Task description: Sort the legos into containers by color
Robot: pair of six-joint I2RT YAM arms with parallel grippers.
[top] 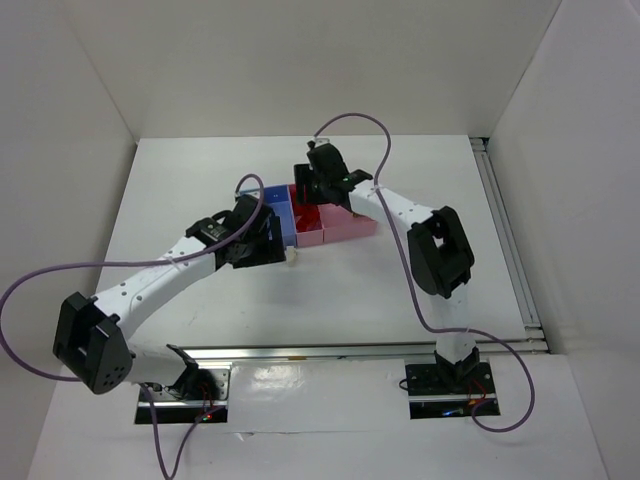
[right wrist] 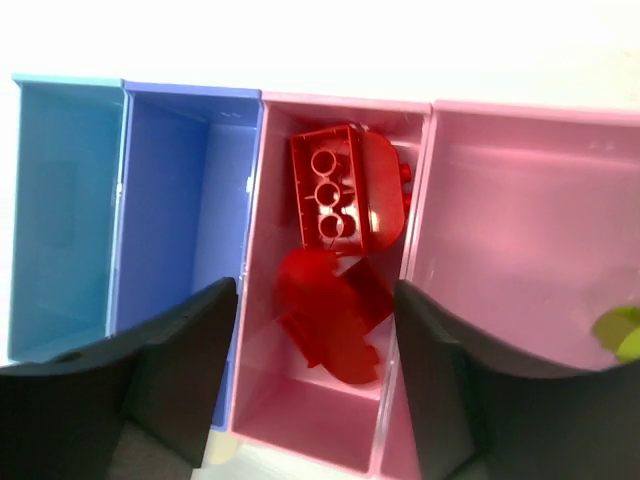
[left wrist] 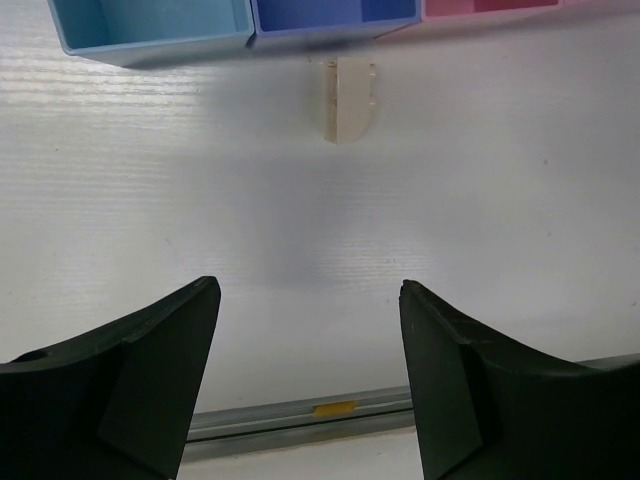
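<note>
The bins (right wrist: 160, 200) are looking like smooth, glossy plastic, the pink ones faintly translucent. The red bricks (right wrist: 345, 195) are shining as hard, glossy plastic, while the whitish brick (left wrist: 348, 98) is looking duller, closer to satin. The white surface (left wrist: 300, 220) is showing a fine ribbed grain with a soft sheen. The left pincer (left wrist: 310, 300) and right pincer (right wrist: 315, 295) are showing matt black plastic fingers. A rail (left wrist: 260, 422) is gleaming like brushed metal.
</note>
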